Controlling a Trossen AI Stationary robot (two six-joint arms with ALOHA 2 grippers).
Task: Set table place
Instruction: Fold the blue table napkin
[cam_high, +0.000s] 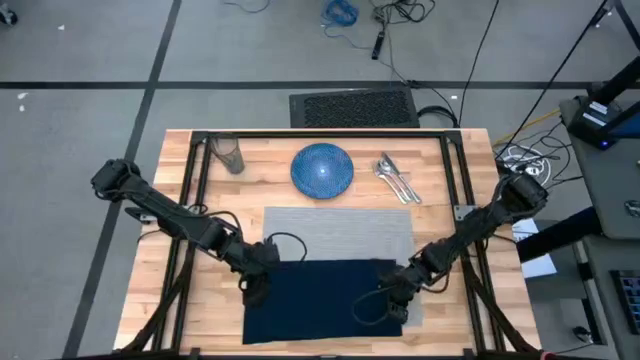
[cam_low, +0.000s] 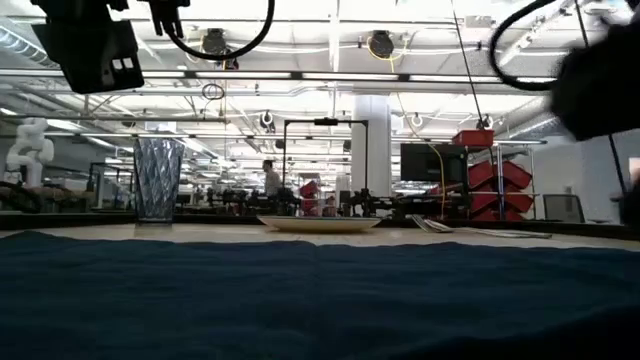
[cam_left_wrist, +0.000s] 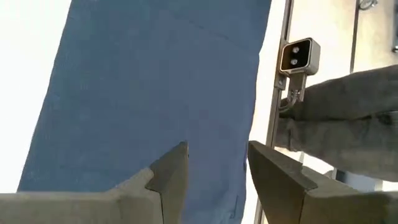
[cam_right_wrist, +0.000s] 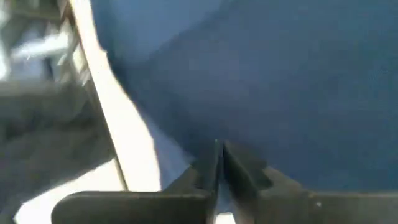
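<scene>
I see the navy napkin (cam_high: 325, 298) spread over the grey placemat (cam_high: 340, 232); left gripper (cam_left_wrist: 216, 167) parted above its edge; right gripper (cam_right_wrist: 220, 163) pinched, seemingly on cloth.

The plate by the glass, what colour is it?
Blue with speckles; the plate shows best from above.

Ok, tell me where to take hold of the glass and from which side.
Judging by these views, grip the glass around its side wall at mid-height, coming in level from the plate side. It stands upright in the far left corner of the table, close to the black frame, with open wood toward the plate. Its walls look nearly straight in the low view, so two fingers can span them.
</scene>
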